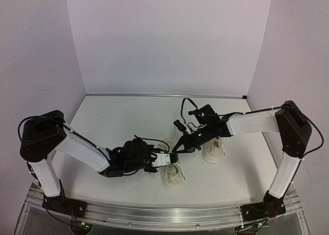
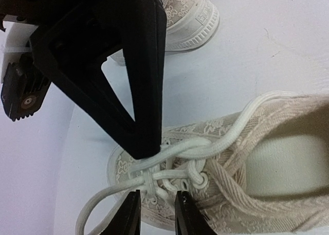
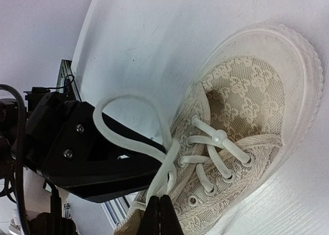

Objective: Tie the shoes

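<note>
Slippage is the main risk: the right gripper (image 3: 162,213), pressed together on the thin white lace (image 3: 128,102) just above the near shoe (image 1: 172,176), could lose it on a sharp pull, or drag the light shoe. The left gripper (image 2: 157,214) stands slightly parted at its eyelets (image 2: 198,181). Shoe: cream, lace-patterned, untied, one loop loose; its mate (image 1: 215,151) sits just right of it.

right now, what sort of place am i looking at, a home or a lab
Probably a lab robot bench, not a home: bare white walls box in a white table, and the left arm and right arm are bolted to an aluminium rail at its near edge.
</note>
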Controlling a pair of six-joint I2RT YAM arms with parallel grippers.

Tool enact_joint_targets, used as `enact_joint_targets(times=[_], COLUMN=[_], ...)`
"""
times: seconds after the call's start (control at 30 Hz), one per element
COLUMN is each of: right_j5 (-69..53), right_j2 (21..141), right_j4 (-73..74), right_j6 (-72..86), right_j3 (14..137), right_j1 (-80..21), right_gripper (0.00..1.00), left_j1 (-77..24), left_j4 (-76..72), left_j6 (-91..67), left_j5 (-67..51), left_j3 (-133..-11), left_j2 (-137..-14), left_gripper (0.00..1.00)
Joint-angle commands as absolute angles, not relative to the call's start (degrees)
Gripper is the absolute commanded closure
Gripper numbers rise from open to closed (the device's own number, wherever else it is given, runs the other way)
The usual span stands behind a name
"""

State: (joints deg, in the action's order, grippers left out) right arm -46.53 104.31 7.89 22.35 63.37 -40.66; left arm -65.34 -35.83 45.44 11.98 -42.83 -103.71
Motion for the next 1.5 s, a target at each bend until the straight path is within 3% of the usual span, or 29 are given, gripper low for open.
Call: enact_joint_targets(times=[0.0, 0.3, 0.53, 0.87, 1.2, 1.47], right_j5=[-45.41, -45.09, -45.42, -45.64, -44.91, -44.03], right_j2=[102.08, 101.18, 100.71, 100.33, 99.07, 98.32], right_j4=[8.00, 8.00, 7.92, 7.92, 7.82, 7.82], right_j6=[21.30, 21.09, 21.00, 21.00, 21.09, 21.43], right_j3=[64.16, 63.53, 63.32, 62.94, 61.92, 61.37], right_j1=[-40.98, -40.96, -40.96, -41.04, -41.04, -41.04], right_gripper=[1.00, 1.00, 1.00, 1.00, 1.00, 1.00], left_j1=[-65.57, -62.61, -55.49, -54.49, -54.50, -54.41], left_j4=[-31.42, -24.50, -21.00, -20.07, -18.63, -18.24], left_j6=[43.99, 37.75, 29.31, 22.97, 23.75, 23.04], left_j5=[10.46, 5.70, -6.59, -14.89, -11.99, -9.15], left_j3=[-41.27, -40.10, -42.85, -49.24, -50.46, -48.40], left_j2=[-97.81, -91.59, -88.36, -93.60, -95.28, -93.23], left_gripper=[0.75, 0.66, 0.47, 0.46, 0.69, 0.96])
